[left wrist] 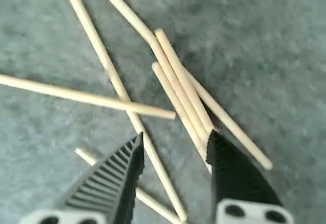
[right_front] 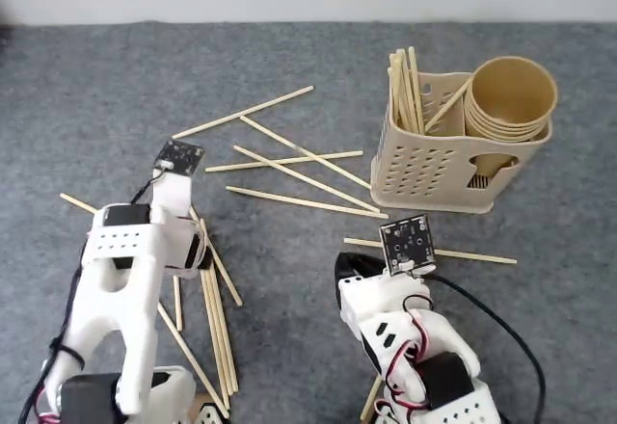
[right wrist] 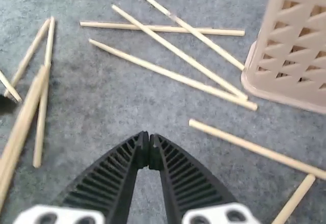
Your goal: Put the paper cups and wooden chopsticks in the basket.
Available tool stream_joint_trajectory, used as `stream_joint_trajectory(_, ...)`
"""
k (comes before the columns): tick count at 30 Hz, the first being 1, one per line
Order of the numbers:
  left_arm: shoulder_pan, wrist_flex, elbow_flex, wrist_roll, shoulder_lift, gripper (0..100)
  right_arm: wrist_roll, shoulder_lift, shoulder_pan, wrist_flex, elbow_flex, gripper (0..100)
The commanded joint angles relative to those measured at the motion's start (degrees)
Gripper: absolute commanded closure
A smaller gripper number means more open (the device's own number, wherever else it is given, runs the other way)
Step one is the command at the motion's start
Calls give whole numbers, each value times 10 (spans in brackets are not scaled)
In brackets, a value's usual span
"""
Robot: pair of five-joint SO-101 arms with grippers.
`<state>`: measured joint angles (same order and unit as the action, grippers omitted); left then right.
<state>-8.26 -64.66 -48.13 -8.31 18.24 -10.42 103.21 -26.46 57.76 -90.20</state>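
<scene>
Chopsticks (right_front: 289,159) first: where do we find them?

We see most of them loose on the grey bench (right_front: 96,87), several crossed in the middle. A few stand upright in the basket (right_front: 453,169).

And the paper cups (right_front: 511,96)?

We see them stacked together inside the basket, in the compartment next to the upright sticks.

How do we read the left claw (left wrist: 174,138)?

Its jaws stand wide apart with nothing gripped. A bundle (left wrist: 175,84) of three sticks lies side by side just ahead of it. The near ends of the bundle run under the tip of one finger (left wrist: 232,175). We cannot tell whether that tip touches them. A single long stick (left wrist: 114,79) passes by the other finger.

And the right claw (right wrist: 148,142)?

We see its jaws pressed together, holding nothing, over bare bench. The nearest chopstick (right wrist: 254,147) lies ahead on the basket's side, apart from the tips. The crossed sticks lie farther ahead, ending near the basket's foot.
</scene>
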Motion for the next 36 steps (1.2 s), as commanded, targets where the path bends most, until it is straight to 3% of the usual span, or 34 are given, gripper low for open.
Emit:
stream_joint_trajectory(1,-41,17,54,12,-4,797,-4,7,2,-12,-4,990)
stream_joint_trajectory(7,-108,36,88,24,-6,793,-4,7,2,-12,-5,990)
stream_joint_trajectory(19,-109,62,95,37,-17,746,-4,7,2,-12,-4,990)
stream_joint_trajectory(32,-120,14,369,39,-375,746,-4,7,2,-12,-5,990)
stream_joint_trajectory(36,-120,-43,446,38,-430,746,-4,7,2,-12,-5,990)
